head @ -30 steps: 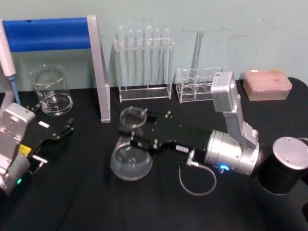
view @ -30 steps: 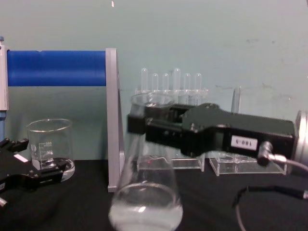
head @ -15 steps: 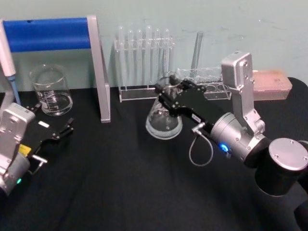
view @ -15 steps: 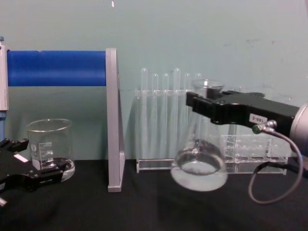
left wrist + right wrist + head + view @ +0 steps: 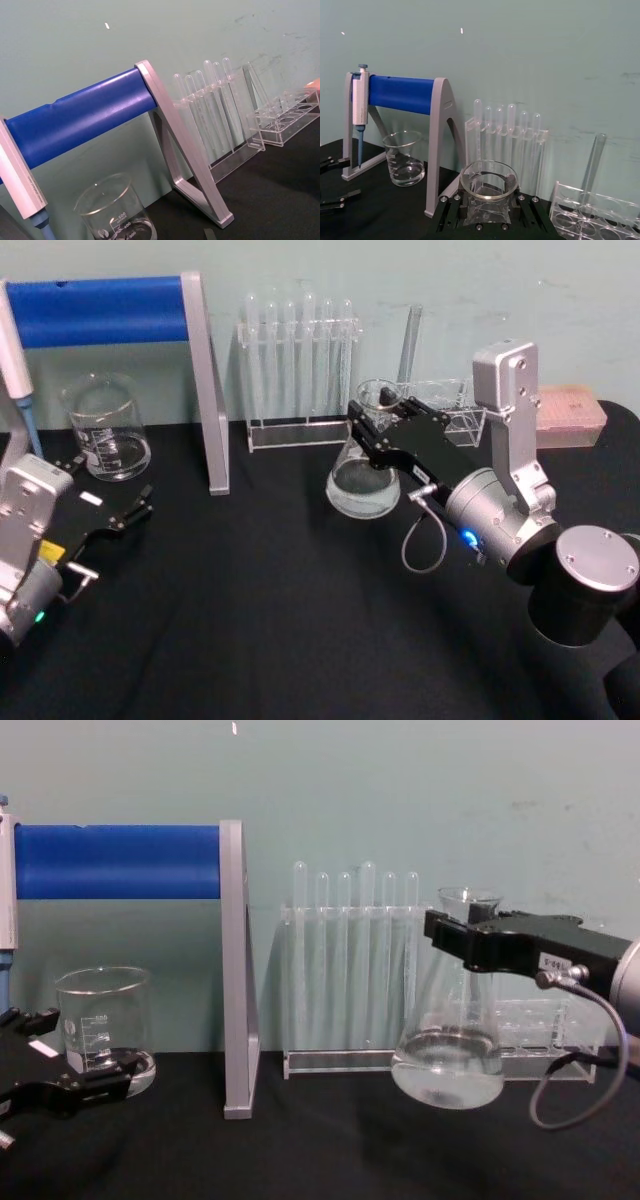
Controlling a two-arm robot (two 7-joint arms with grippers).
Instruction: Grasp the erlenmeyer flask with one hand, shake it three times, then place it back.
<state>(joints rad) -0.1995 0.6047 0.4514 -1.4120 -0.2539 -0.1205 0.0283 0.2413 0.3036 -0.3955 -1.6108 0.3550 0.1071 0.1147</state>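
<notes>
Your right hand (image 5: 452, 934) grips the erlenmeyer flask (image 5: 447, 1050) by its neck | axis upright, mouth toward 12 o'clock | clear glass, liquid in base | left hand (image 5: 105, 510) idle at 8 o'clock, fingers spread

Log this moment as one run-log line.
right pincer: shut on erlenmeyer flask neck | flask: liquid inside, near test tube rack | left pincer: open, parked by beaker

Right gripper (image 5: 374, 418) black, boxy, white number label (image 5: 553, 961), silver cylindrical wrist (image 5: 492, 522) with blue light (image 5: 467, 537), grey looped cable (image 5: 405, 548); left gripper (image 5: 108, 485) black, white sticker (image 5: 91, 498), silver wrist housing (image 5: 25, 508)
</notes>
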